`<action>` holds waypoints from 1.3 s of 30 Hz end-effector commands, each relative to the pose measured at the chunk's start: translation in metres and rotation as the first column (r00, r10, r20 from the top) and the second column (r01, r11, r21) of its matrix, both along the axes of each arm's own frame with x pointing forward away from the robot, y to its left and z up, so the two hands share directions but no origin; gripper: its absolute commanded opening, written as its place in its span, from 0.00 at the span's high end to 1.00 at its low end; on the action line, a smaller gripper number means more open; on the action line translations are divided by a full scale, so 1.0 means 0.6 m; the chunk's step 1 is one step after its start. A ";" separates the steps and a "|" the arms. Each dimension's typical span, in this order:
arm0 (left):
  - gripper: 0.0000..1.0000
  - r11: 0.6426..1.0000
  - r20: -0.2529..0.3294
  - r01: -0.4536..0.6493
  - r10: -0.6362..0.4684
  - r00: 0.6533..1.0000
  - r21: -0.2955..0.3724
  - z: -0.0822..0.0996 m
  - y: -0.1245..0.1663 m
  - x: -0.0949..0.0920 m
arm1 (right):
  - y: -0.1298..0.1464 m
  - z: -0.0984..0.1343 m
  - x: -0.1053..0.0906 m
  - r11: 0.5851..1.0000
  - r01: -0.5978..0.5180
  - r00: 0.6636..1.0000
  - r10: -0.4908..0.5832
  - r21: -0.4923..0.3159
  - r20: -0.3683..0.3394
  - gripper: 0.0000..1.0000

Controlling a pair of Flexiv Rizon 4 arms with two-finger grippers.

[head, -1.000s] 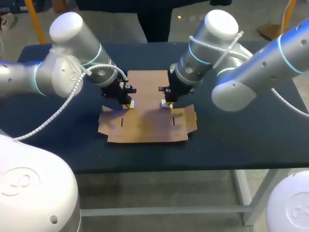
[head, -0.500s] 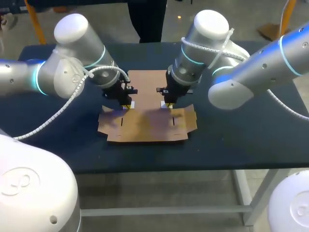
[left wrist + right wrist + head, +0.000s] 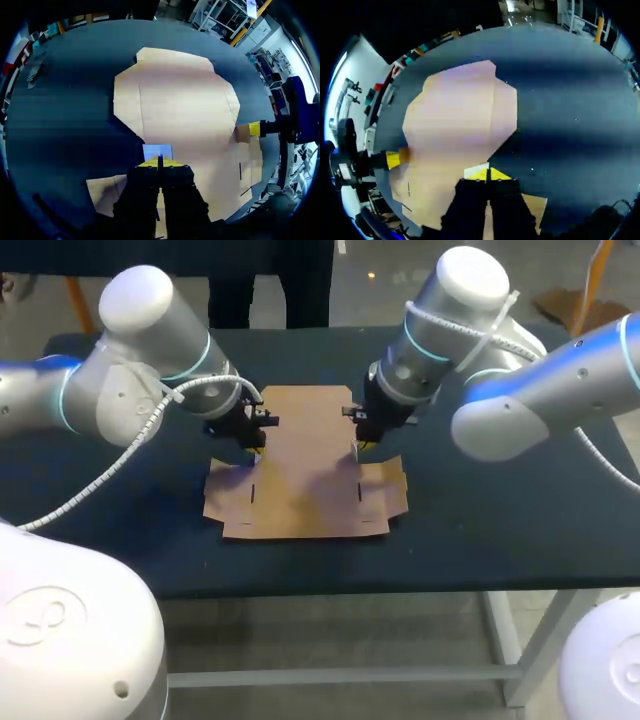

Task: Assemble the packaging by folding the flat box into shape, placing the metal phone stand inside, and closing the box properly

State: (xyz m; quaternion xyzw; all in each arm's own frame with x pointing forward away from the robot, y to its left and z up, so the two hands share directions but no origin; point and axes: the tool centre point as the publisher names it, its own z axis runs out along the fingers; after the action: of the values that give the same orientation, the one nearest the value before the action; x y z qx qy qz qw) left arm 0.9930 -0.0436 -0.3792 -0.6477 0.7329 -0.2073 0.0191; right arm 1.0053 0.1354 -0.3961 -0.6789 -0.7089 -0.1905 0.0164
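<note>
The left gripper is closed, tips pressed together, on the left edge of a flat brown cardboard box blank. The blank is laid unfolded, flaps and slots showing, at the middle of the dark blue tabletop. Its right edge is pinched likewise by the right gripper.

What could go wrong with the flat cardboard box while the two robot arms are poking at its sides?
The flat box lies loose on the table, so it might slide or twist if the left pincer and right pincer push unevenly. Both pincers sit with tips together at its thin side edges, so the cardboard could crease in the wrong place or tear.
</note>
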 end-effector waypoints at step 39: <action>1.00 0.988 -0.047 -0.030 0.023 0.999 -0.155 0.104 0.097 -0.204 | -0.171 0.075 -0.153 0.986 -0.013 0.989 0.038 0.168 -0.144 1.00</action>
State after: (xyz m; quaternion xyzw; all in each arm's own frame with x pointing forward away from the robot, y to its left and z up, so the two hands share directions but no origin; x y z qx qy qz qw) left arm 0.8816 0.0042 -0.3213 -0.6656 0.7055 -0.2402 -0.0394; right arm 0.9238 0.0421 -0.3572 -0.6803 -0.6964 -0.1922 0.1237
